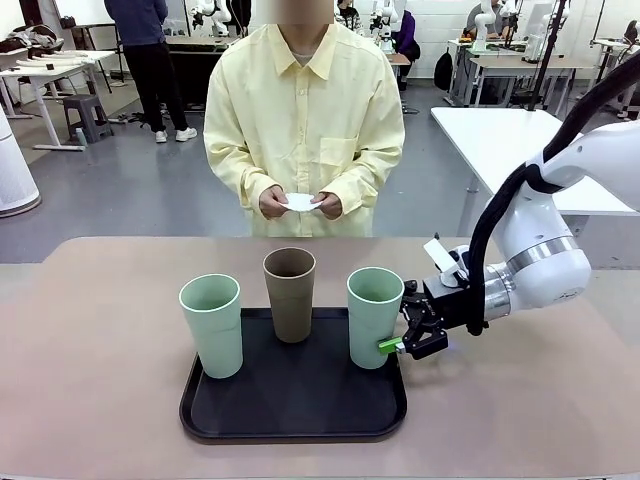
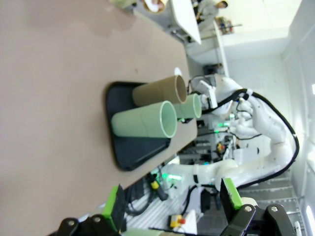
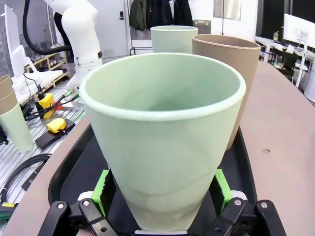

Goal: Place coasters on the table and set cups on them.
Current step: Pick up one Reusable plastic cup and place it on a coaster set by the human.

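Three cups stand on a black tray (image 1: pixel 300 420): a mint one (image 1: pixel 211 325) at left, a brown one (image 1: pixel 290 293) behind the middle, and a mint one (image 1: pixel 374 316) at right. My right gripper (image 1: pixel 392 340) is open, its fingers on either side of the right mint cup (image 3: pixel 162 132) low down, green pads (image 3: pixel 220 186) close to its wall. The person across the table (image 1: pixel 100 400) holds a white coaster (image 1: pixel 300 202) in both hands. My left gripper (image 2: pixel 172 201) is open with nothing in it, off the table's edge, facing the cups (image 2: pixel 142 122) from the side.
The tray (image 2: pixel 130 152) lies near my side of the beige table (image 2: pixel 59 98). Bare tabletop stretches left, right and beyond the tray. A white table (image 1: pixel 500 140) stands behind at right. The right arm (image 2: pixel 261 118) shows past the cups.
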{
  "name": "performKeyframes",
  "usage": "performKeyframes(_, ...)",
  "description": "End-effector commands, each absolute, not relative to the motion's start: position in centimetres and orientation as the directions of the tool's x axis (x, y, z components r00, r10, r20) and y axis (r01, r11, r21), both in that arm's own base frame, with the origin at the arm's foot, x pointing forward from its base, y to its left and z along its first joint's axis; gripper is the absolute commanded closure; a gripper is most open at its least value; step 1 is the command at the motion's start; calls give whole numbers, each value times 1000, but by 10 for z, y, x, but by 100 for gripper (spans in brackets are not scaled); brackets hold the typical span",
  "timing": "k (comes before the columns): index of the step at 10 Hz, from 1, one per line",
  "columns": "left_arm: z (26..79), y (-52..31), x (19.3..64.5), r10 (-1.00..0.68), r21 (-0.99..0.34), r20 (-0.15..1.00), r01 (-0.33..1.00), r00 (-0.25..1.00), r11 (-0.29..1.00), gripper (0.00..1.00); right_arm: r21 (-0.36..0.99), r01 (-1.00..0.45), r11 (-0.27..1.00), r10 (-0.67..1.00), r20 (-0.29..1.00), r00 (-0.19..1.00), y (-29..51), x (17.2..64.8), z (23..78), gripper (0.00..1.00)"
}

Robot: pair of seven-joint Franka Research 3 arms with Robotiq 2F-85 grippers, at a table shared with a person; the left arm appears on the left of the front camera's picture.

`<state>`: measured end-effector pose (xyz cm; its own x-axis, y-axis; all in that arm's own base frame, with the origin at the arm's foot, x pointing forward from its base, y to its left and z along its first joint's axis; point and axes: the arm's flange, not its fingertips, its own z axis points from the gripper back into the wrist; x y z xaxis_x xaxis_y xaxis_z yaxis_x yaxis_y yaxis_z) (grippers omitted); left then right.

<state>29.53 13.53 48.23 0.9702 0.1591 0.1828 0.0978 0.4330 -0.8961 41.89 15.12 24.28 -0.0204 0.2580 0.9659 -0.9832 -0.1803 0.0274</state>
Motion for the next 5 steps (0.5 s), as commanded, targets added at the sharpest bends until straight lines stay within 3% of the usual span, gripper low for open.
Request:
performKeyframes(1, 483, 135, 297, 159, -900, 195, 112, 968, 420, 0, 55, -986, -159, 243, 970, 15, 165, 426, 240, 0)
performKeyframes(4, 483, 135, 297, 159, -900, 195, 112, 968, 420, 0, 68, -979, -192, 226, 974, 24, 169, 426, 239, 0)
performKeyframes(5, 483, 135, 297, 159, -900, 195, 112, 968, 420, 0, 71, -978, -196, 224, 974, 26, 169, 427, 238, 59)
